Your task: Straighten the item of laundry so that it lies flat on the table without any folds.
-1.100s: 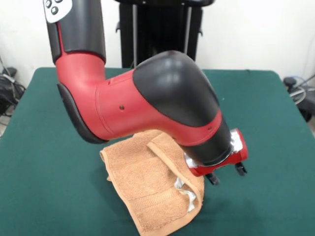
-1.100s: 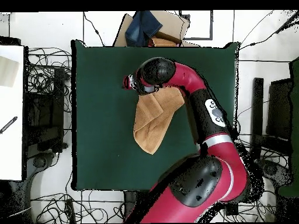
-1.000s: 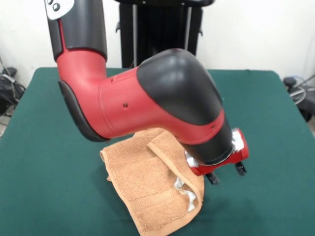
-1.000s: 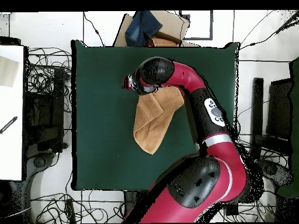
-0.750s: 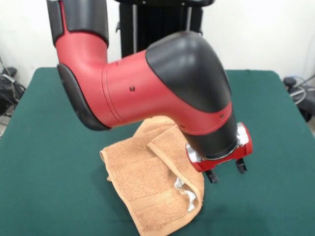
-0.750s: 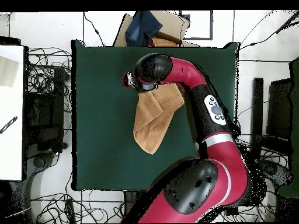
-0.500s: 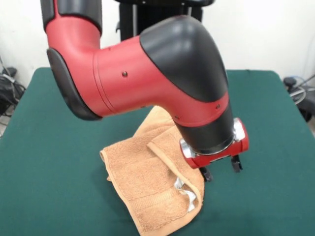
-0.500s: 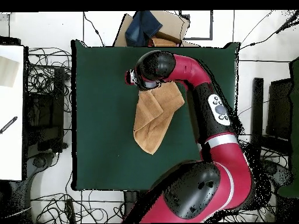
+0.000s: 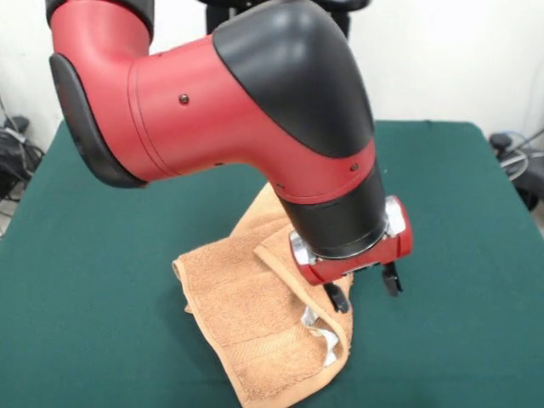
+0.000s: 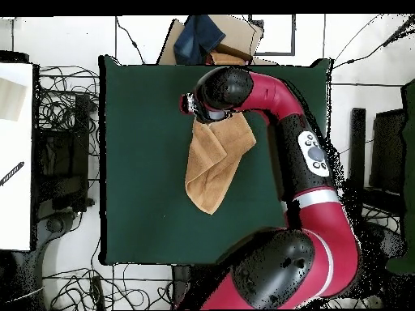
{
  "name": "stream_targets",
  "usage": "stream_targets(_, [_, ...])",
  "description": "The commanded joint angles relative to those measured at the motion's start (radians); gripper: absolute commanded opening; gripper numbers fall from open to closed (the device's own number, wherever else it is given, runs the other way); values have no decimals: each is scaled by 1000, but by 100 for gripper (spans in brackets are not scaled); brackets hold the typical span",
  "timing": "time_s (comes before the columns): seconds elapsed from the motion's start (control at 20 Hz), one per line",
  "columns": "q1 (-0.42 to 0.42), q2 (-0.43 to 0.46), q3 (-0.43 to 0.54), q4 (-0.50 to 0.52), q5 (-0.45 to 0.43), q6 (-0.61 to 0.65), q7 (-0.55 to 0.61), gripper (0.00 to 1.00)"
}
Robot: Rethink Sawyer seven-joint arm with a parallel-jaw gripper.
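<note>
The orange-tan towel (image 9: pixel 246 327) lies crumpled on the green table (image 9: pixel 459 212), with one side folded over itself and its white label (image 9: pixel 325 337) showing near the front right edge. In the overhead view the towel (image 10: pixel 211 162) sits in the upper middle of the table (image 10: pixel 138 178). My gripper (image 9: pixel 365 293) hangs just above the towel's right edge, its two black fingers apart with nothing between them. In the overhead view the gripper (image 10: pixel 193 106) is at the towel's top left corner. The arm hides the towel's far part.
A cardboard box with blue cloth (image 10: pixel 212 39) stands past the table's top edge in the overhead view. Cables lie on the floor round the table. A white desk (image 10: pixel 16 154) stands at the left.
The arm has swung round and the gripper has moved left in the front view, from beside the towel to over its right edge. The towel has not moved.
</note>
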Motion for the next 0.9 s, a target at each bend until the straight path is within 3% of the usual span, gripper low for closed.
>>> stream_targets(0.05, [-21, 25, -41, 102, -41, -97, -60, 100])
stream_targets(0.2, [-42, 49, -13, 103, -54, -158, -114, 100])
stream_targets(0.4, [-48, 92, 4, 69, -42, -63, -209, 100])
stream_targets(0.9, [-80, 39, 13, 178, -41, -129, -134, 100])
